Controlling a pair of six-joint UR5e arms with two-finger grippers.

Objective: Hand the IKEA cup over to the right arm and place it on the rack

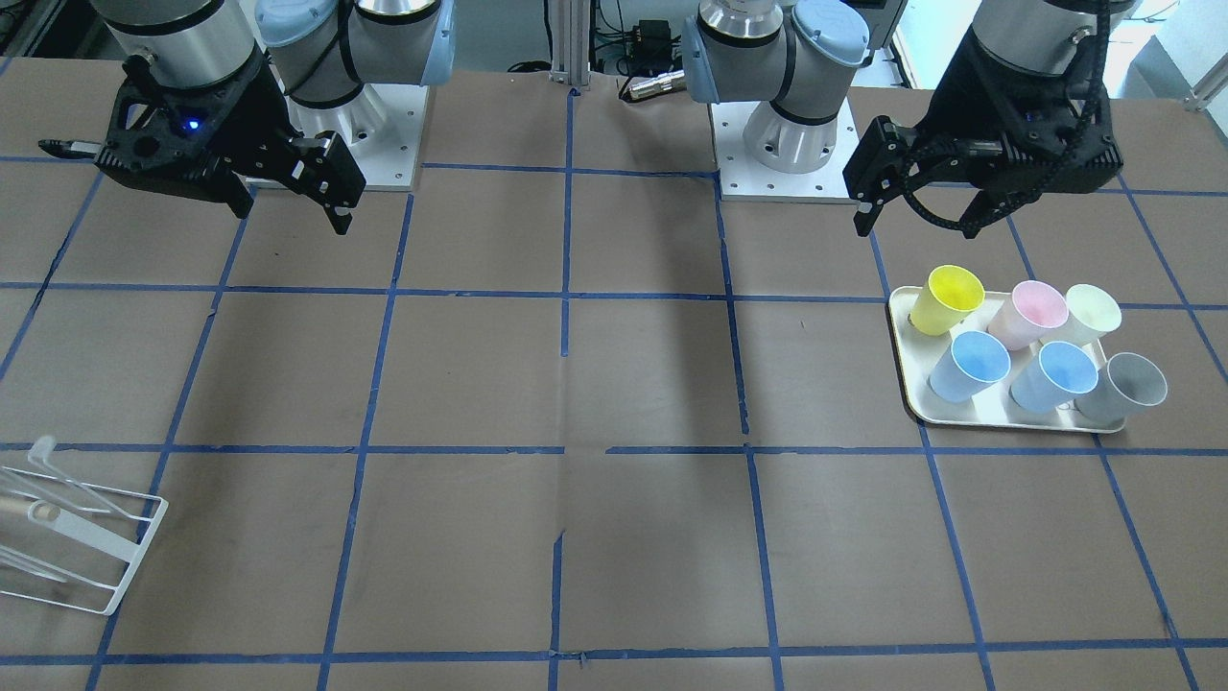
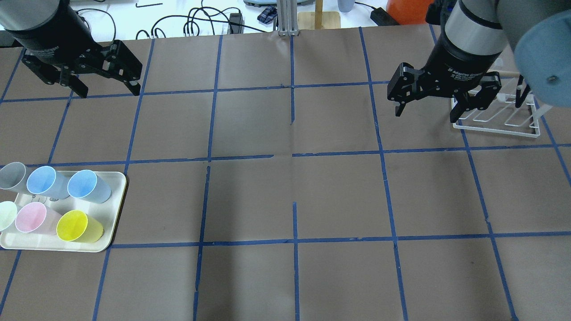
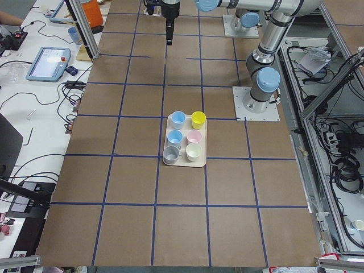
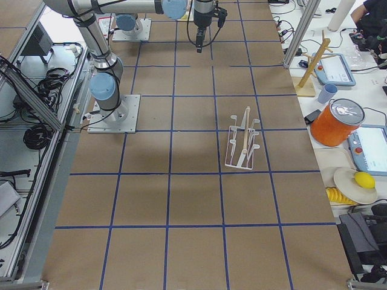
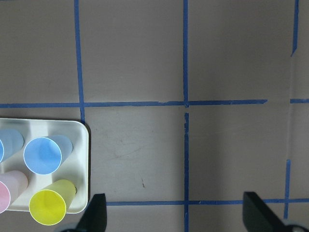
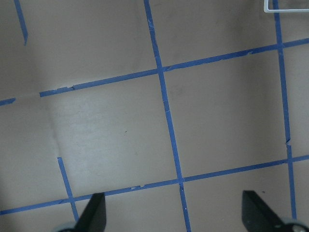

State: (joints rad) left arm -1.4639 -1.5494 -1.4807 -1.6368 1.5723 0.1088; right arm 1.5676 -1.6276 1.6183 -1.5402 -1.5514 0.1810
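Note:
The bright yellow IKEA cup stands mouth up at the tray's corner nearest the robot and the table's middle, and also shows in the front view and the left wrist view. My left gripper is open and empty, held high beside the tray; its fingertips frame bare table beside the cup. My right gripper is open and empty, hanging just left of the white wire rack. The rack lies at the picture's left edge in the front view and stands clear in the exterior right view.
The cream tray also holds two blue cups, a pink cup, a pale cream cup and a grey cup. The arm bases stand at the robot's side. Cables lie beyond the table's far edge.

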